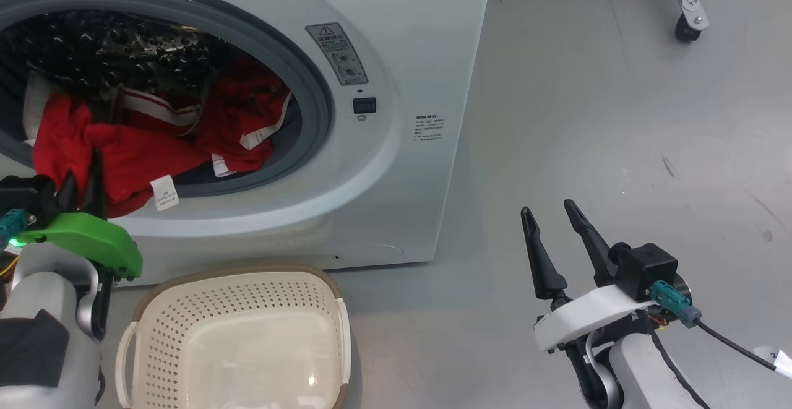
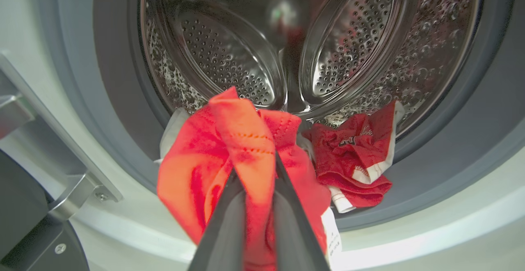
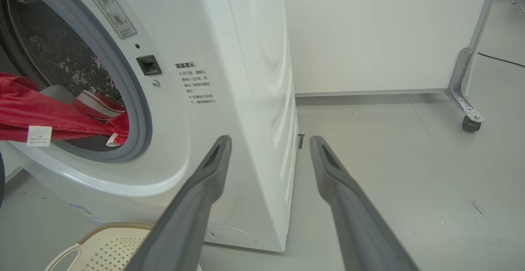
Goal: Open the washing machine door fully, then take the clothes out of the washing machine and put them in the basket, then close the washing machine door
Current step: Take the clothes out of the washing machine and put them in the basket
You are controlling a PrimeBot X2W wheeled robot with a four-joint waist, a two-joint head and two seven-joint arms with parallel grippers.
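Note:
The washing machine (image 1: 396, 38) stands open, and red clothes (image 1: 130, 155) with white trim spill over its grey ring. My left gripper (image 1: 80, 180) is at the drum's lower left lip, shut on a fold of a red garment (image 2: 246, 140). In the left wrist view my left gripper (image 2: 256, 168) pinches that cloth just outside the drum. A second red garment (image 2: 357, 160) lies inside. The washing machine door shows as a dark edge (image 2: 24, 222) by its hinge. The cream basket (image 1: 241, 335) sits on the floor below the opening. My right gripper (image 1: 547, 210) hangs open to the machine's right, as the right wrist view (image 3: 270, 140) also shows.
Grey floor (image 1: 619, 149) stretches to the right of the machine. A white partition panel on a caster (image 3: 469, 123) stands at the far right, and that caster (image 1: 687, 25) also shows in the head view. The basket's rim (image 3: 106, 228) lies under the machine's front.

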